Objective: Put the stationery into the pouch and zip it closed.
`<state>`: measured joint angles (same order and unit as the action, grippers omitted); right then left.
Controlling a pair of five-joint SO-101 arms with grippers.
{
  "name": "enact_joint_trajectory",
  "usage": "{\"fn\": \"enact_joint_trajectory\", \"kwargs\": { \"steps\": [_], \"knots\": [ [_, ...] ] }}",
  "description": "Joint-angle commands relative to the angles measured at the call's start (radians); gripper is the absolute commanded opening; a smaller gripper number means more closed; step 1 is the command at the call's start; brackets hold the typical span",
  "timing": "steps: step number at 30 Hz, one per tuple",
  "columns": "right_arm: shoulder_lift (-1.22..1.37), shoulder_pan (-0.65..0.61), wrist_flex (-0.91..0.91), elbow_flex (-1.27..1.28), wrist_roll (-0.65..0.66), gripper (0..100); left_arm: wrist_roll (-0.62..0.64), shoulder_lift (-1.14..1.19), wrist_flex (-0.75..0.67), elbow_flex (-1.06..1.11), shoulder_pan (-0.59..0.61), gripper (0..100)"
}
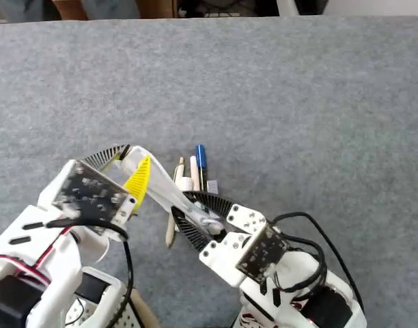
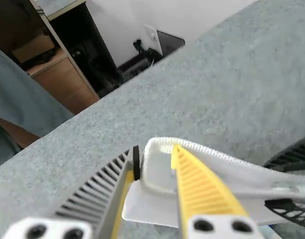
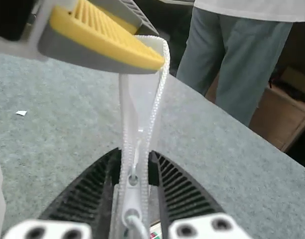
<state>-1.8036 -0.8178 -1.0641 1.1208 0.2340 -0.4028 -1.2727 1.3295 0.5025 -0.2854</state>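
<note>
A translucent white pouch (image 1: pixel 164 188) with a white zipper is held off the table, between both arms. My left gripper (image 1: pixel 127 156), with one yellow finger (image 2: pixel 202 184), is part open at the pouch's far end (image 2: pixel 160 149). My right gripper (image 3: pixel 135 162), with black ribbed fingers (image 3: pixel 182 191), is shut on the zipper end of the pouch (image 3: pixel 137 99), and the metal slider sits between its fingers. The stationery lies on the table under and behind the pouch: a blue-capped pen (image 1: pixel 201 158), a white pen (image 1: pixel 193 167) and a beige pen (image 1: pixel 171 229).
The grey felt table (image 1: pixel 298 102) stretches open beyond and to both sides of the arms. Both arm bases crowd the near edge. A small white scrap (image 3: pixel 21 113) lies on the felt. Dark shelving (image 2: pixel 87 55) stands past the table's far edge.
</note>
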Motion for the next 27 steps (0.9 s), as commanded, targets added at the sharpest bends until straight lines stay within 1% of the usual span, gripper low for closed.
{"fn": "enact_joint_trajectory", "kwargs": {
  "steps": [1, 7, 9, 14, 18, 20, 22, 24, 27],
  "knots": [
    [-0.053, -0.011, -0.021, -0.013, 0.012, 1.2, -0.095, 0.014, 0.084, 0.015, 0.012, 13],
    [-0.053, -0.011, -0.021, -0.013, 0.012, 1.2, -0.256, 0.003, 0.18, 0.005, 0.013, 13],
    [-0.053, -0.011, -0.021, -0.013, 0.012, 1.2, -0.29, 0.003, 0.204, 0.005, 0.013, 13],
    [-0.053, -0.011, -0.021, -0.013, 0.012, 1.2, -0.298, 0.003, 0.221, 0.013, 0.015, 12],
    [-0.053, -0.011, -0.021, -0.015, 0.012, 1.2, -0.301, 0.003, 0.222, 0.015, 0.015, 2],
    [-0.053, -0.011, -0.021, -0.015, 0.012, 1.2, -0.301, 0.003, 0.224, 0.015, 0.015, 5],
    [-0.053, -0.011, -0.021, -0.015, 0.012, 1.2, -0.302, 0.003, 0.232, 0.016, 0.015, 5],
    [-0.053, -0.011, -0.021, -0.022, 0.012, 1.2, -0.313, 0.005, 0.288, 0.013, 0.015, 5],
    [-0.053, -0.011, -0.021, -0.051, 0.012, 1.2, -0.402, 0.003, 0.374, 0.015, 0.013, 5]
  ]
}}
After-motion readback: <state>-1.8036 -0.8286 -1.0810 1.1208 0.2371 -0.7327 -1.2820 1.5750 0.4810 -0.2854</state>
